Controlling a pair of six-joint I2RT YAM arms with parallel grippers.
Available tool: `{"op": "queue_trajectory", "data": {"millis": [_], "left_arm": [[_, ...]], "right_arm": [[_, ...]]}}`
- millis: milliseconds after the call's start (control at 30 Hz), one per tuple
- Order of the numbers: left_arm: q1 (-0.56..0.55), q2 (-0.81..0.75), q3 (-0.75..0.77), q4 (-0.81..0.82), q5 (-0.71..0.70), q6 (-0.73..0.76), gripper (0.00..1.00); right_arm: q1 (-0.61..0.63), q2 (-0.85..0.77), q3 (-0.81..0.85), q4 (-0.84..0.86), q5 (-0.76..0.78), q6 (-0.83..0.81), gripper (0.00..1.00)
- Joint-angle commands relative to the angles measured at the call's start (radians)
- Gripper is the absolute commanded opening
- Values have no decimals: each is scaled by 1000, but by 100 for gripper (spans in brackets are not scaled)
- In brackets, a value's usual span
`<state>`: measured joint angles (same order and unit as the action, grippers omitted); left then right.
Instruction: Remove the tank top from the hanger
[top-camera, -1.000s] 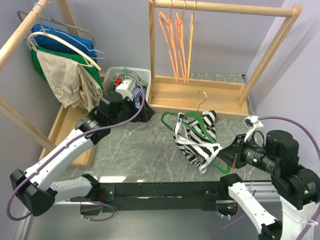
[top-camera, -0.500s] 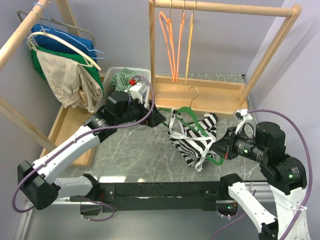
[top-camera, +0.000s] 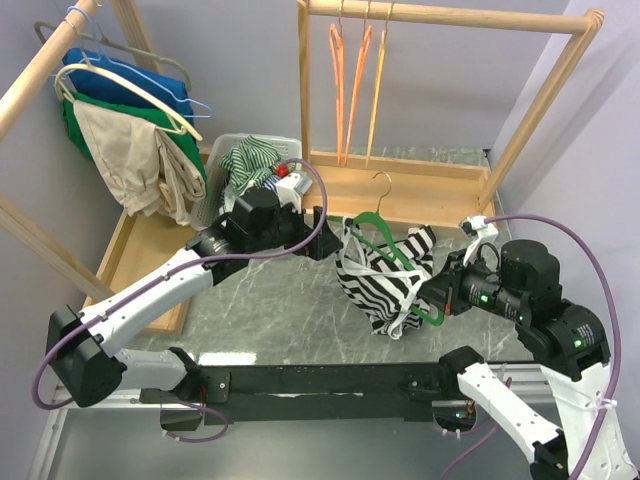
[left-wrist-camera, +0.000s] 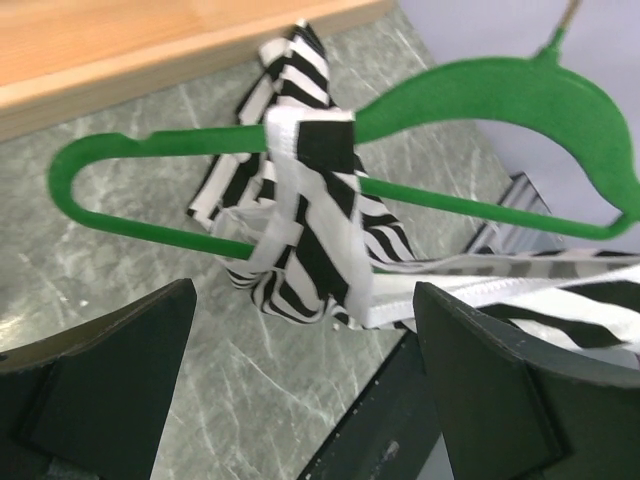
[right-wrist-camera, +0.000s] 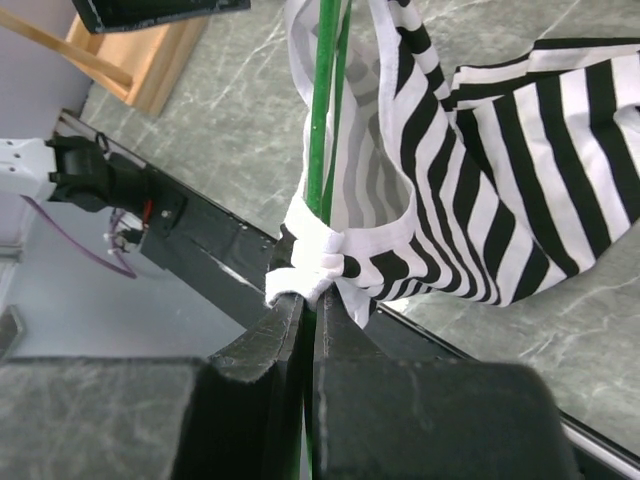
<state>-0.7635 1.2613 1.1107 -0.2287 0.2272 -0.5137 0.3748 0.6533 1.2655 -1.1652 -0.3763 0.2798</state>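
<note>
Tank top on green hanger — axis far-left to near-right, hook away — right fingers clamped on it, left fingers wide.

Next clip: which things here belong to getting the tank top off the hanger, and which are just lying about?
Job: striped tank top; green hanger; right gripper, jaws shut on the hanger; left gripper, jaws open beside the top.
Lying about: orange hangers; wooden rack; laundry basket; hung clothes at left.
</note>
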Motion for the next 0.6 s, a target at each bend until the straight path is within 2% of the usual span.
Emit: {"op": "queue_trajectory", "data": {"millis": [0,133,233,267,333,367,400,500,567], "left_arm": [[-3,-20,28,20,-84,-3,96],[-3,-37,20,5,-121,-14,96],[-2,-63,3,-9,-176,-26,96],[-2,-72,-9,-9,-184,-29,96],[-3,-89,-17,-14,-206,-34,96],[-3,-92,-15,-18,-212,-32,96],[-3,-99,-12,-36,-222,-34,96],[-2,-120,-14,-57,-224,-32,96],[-2,-129,-21,-61,-224,-29,96]], "right_arm": [[45,31,17,96,83,-2,0],[160,46,9,140,172,48,0],[268,66,8,154,325,108,0],[365,75,8,162,412,125,0],[482,100,9,174,521,183,0],[587,109,15,173,575,206,0],[642,132,20,171,676,225,0],[774,176,43,174,779,262,0],[818,195,52,194,827,272,0]]}}
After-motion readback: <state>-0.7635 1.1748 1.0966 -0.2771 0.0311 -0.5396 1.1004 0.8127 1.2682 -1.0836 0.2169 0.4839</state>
